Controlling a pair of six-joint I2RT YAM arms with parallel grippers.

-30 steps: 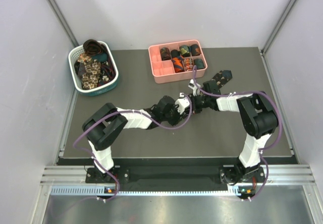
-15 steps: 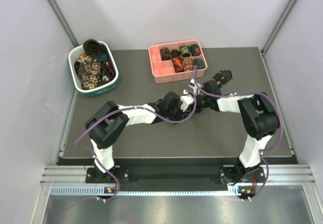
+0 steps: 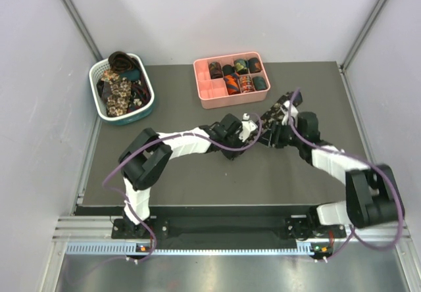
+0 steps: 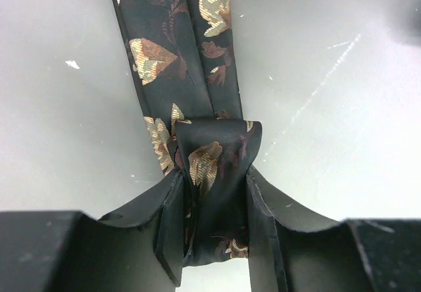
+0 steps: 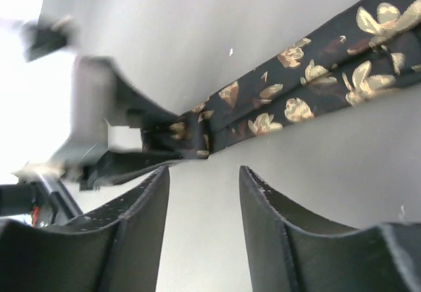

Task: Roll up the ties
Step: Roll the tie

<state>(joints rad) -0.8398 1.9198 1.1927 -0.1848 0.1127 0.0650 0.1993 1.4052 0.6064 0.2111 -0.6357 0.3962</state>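
Observation:
A dark tie with beige floral print lies as a long strip on the grey table, also seen in the top view and the right wrist view. My left gripper is shut on its near end, which is folded over into a small loop between the fingers; in the top view this gripper is at the table's middle. My right gripper is open and empty, just short of the tie's folded end, and sits right of the left one in the top view.
A pink divided tray at the back centre holds several rolled ties. A white-and-teal basket at the back left holds a heap of loose ties. The two grippers are close together.
My left gripper has stayed in place at the tie's end, only turning a little. My right arm has swung its elbow out to the right and its gripper has drawn back a little.

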